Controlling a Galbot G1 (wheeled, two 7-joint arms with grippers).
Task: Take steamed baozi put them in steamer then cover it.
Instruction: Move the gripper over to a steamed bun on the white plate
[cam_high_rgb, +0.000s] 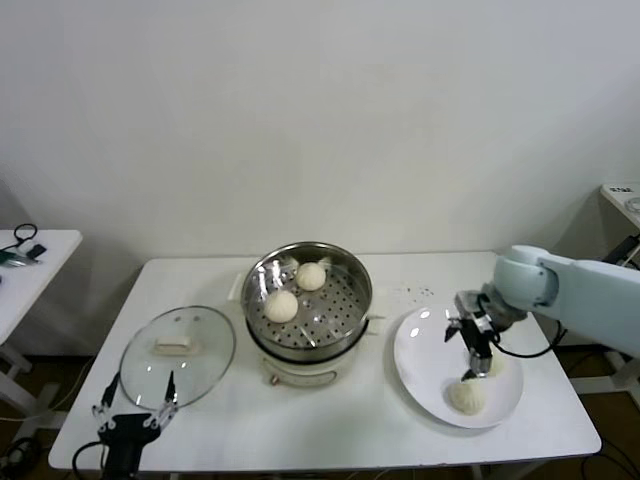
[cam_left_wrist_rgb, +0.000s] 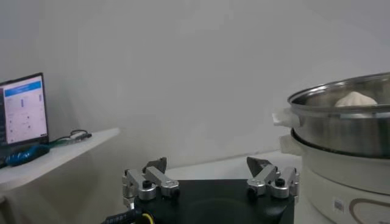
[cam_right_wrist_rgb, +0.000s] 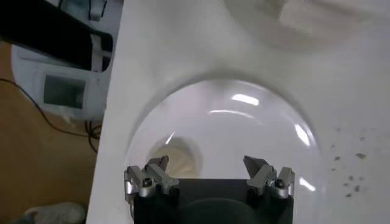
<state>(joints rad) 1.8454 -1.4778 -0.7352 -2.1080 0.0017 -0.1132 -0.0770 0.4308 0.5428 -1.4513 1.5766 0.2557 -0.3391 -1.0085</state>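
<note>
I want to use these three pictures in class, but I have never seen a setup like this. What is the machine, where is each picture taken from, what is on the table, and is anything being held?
It is a two-armed robot. The wide picture comes from a camera on its head, looking down at a white table. The other two come from cameras on its wrists, each looking past that arm's own gripper.

In the middle stands the steamer, a shiny pot with two steamed baozi inside. Beside it lies the cover, a glass lid. A white plate holds two more buns.

The right gripper hangs open over the plate, above the buns. The left gripper waits open at the table's near edge by the lid. Neither holds anything.
</note>
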